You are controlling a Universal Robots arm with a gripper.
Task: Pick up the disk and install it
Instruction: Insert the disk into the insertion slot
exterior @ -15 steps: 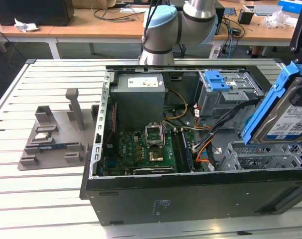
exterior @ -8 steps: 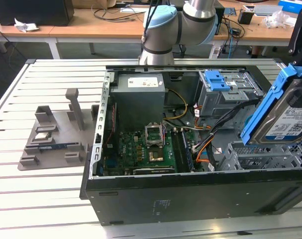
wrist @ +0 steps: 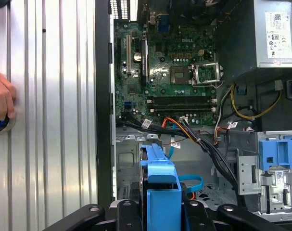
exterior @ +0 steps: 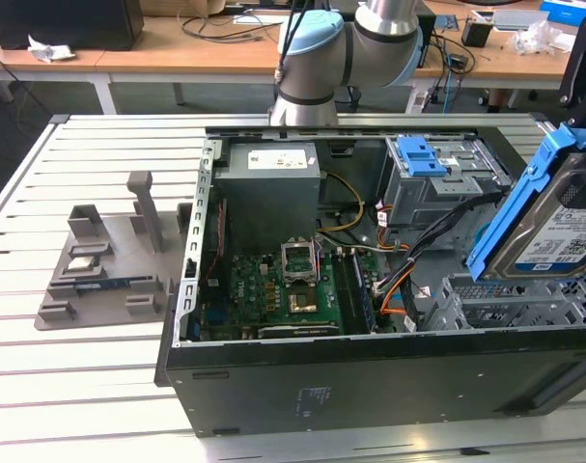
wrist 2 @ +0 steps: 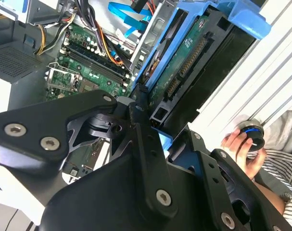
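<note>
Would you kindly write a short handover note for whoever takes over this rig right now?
Hand: shut on the disk, gripping it by its blue carrier frame.
Disk: held in the air, tilted, above the open computer case at the exterior view's right end, over the metal drive cage.
Done: the pick-up.
Left: the disk is not yet seated in the case.

You get the disk (exterior: 553,227) cut off by the exterior view's right edge, its label (exterior: 563,249) only partly showing, and the arm (exterior: 341,48) runs out past the right edge. In the first wrist view the hand (wrist: 160,208) clamping the disk is clipped by the picture's edge. A person's fingers (wrist: 1,101) there are cut off too and cover most of a round knob (wrist: 5,126).
</note>
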